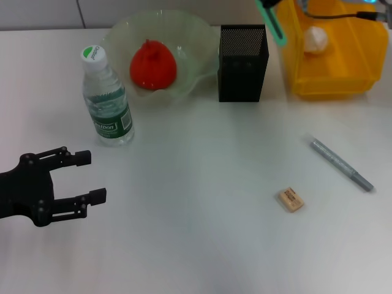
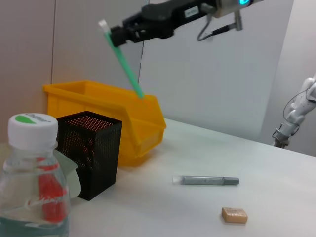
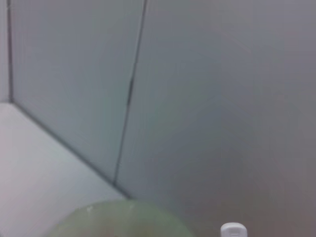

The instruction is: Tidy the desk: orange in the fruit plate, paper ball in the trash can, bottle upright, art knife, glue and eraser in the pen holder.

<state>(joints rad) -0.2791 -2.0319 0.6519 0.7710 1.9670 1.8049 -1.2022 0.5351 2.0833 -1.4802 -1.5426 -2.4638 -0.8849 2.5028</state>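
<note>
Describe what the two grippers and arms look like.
The left gripper is matte black, with two slim jointed fingers showing pivot screws. The right gripper, seen from the left wrist camera, is also black, on a dark arm with a white label, a grey cable loop and a blue light.

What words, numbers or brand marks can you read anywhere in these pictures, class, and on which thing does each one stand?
No text can be read for certain.
Bottle: white print on the green label, too blurred to read.
Bottle cap: a green mark with tiny lettering, too small to read.
Eraser: faint dark print on top, too small to read.
Right gripper, holding the art knife: a small white sticker on the arm behind it, unreadable.
Glue: no print visible.
</note>
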